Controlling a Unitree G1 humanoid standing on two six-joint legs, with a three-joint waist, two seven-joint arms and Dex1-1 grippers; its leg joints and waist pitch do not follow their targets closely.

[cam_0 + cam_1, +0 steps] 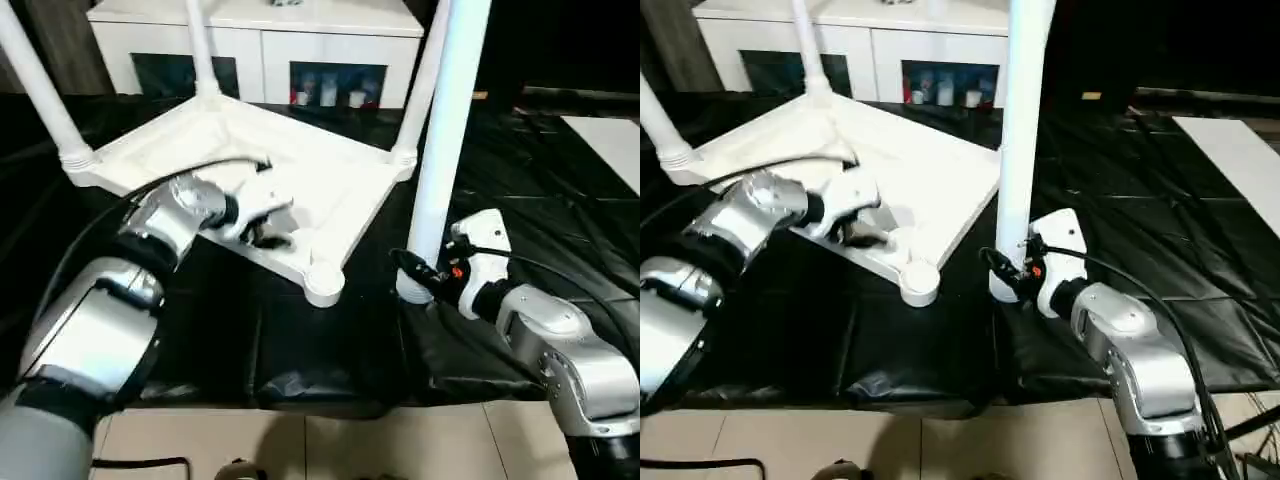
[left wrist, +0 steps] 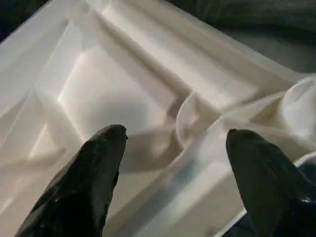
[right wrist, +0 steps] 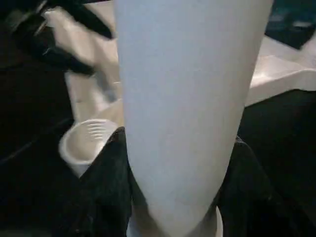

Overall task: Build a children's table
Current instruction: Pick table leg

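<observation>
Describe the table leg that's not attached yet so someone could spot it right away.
Find the upside-down white tabletop on the black sheet. Just off its near corner socket, the right gripper holds one white leg upright. Unlike the three legs seated in sockets, its base stands beside the tabletop.

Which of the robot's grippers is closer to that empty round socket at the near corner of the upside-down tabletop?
Left. The left gripper hovers open over the ribbed underside just beside the empty socket; the right gripper holds the loose leg upright, off to the side.
</observation>
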